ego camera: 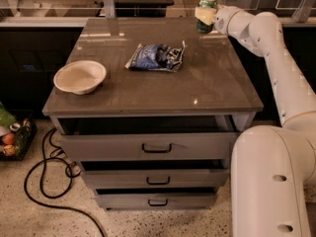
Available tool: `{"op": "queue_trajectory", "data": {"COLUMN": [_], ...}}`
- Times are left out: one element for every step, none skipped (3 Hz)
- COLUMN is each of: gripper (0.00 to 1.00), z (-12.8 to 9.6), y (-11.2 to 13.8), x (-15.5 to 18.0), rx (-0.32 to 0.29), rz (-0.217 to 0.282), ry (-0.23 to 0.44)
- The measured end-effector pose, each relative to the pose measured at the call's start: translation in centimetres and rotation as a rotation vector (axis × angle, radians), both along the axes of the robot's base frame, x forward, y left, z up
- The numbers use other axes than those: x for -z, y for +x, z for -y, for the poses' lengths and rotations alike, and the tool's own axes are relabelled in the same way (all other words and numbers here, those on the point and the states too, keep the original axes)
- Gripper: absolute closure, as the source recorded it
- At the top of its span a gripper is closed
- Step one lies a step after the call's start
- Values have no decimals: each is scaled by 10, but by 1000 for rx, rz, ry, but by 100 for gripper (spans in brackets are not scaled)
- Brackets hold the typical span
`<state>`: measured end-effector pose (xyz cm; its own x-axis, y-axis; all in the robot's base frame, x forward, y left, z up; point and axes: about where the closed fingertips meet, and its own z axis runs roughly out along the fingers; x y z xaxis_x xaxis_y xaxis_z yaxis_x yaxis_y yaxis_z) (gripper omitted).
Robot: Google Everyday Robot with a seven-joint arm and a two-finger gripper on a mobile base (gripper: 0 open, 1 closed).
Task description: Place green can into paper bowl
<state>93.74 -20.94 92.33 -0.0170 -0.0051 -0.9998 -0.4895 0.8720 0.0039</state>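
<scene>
The gripper (206, 16) sits at the table's (197, 85) far right corner, right at the can (208, 4). The can is upright with its silver top showing above the jaws and its base clear of the table near the back edge. The jaws are closed on it, and their hold is the main risk. If the hold is loose or high on the smooth metal, a further lift could let the can slip, tip and roll off the nearby edge. The bowl (79, 77) lies well away from the jaws, across the table to their left and toward the front, near the opposite corner. It looks light and shallow. A can set down off-centre or dropped from too high could catch the rim, flip the bowl or push it off the front-left edge. The bag (157, 57) lies between the jaws and the bowl, close to the straight line across. A low carry could drag the can over its crumpled foil, so the carry needs height. The arm (281, 58) would be reaching far across. Below, the top drawer (148, 147) and a floor cable (44, 181) sit clear of the carry path.
</scene>
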Motion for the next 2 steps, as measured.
{"op": "queue_trajectory", "data": {"gripper": [100,100], "z": [-5,-25], "y": [-15,-36], "x": [-28,-48], "rx": [1,-22], "rz": [32,63], "ry": [-9,-17]}}
